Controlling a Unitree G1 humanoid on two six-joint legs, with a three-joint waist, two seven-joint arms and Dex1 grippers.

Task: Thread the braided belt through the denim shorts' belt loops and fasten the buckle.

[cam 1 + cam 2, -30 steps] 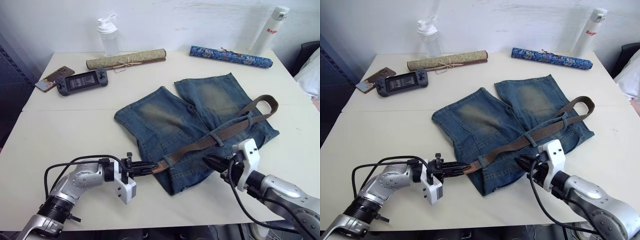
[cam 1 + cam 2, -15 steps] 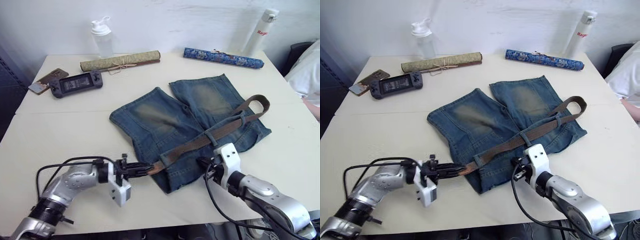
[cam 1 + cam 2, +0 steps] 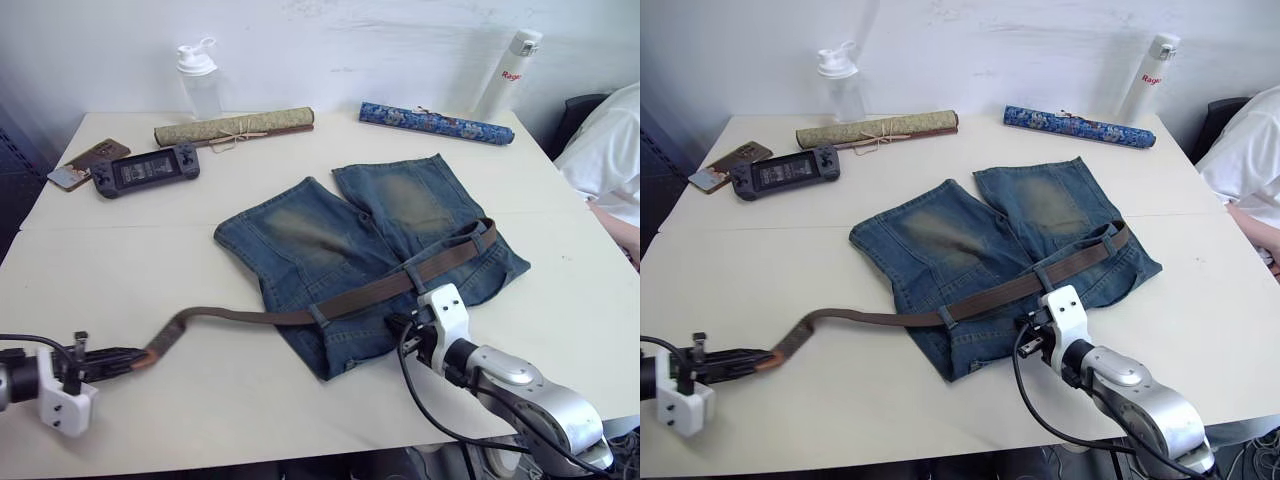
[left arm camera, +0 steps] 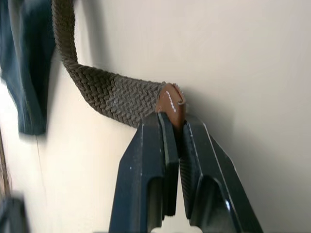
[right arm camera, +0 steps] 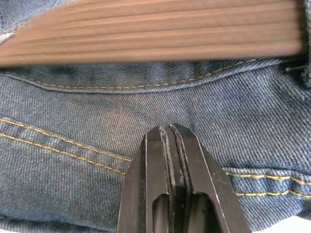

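**Braided belt drawn through the waistband, tip held at the table's near left**

Braided belt (image 3: pixel 375 292) lies along the waistband of the denim shorts (image 3: pixel 350 245), which are spread flat on the white table (image 3: pixel 560 260) with the legs pointing toward the far edge. The strap passes under three visible belt loops (image 3: pixel 316 313), one near the left end of the waistband, one in the middle and one near the right end. From the left loop the free length runs out over the bare tabletop, arches slightly, and ends in a tan leather tip. The left gripper (image 3: pixel 128 362), low at the near left of the table and well apart from the shorts, has its two black fingers (image 4: pixel 155 160) pressed together on that tip; the left wrist view shows the leather edge pinched between them. The right gripper (image 3: pixel 398 324) rests on the denim just below the waistband, near the middle of the shorts. Its fingers (image 5: pixel 154 170) are closed against each other with nothing visible between them, and the belt crosses just beyond their tips. The belt's right end sits at the right hip of the shorts; the buckle cannot be made out there.

Along the far side of the table stand a clear shaker bottle (image 3: pixel 197 78), a tan rolled mat (image 3: pixel 233 126), a rolled blue patterned cloth tube (image 3: pixel 436 122) and a white flask (image 3: pixel 508 72). A handheld game console (image 3: pixel 145 170) and a phone (image 3: pixel 83 163) lie at the far left.
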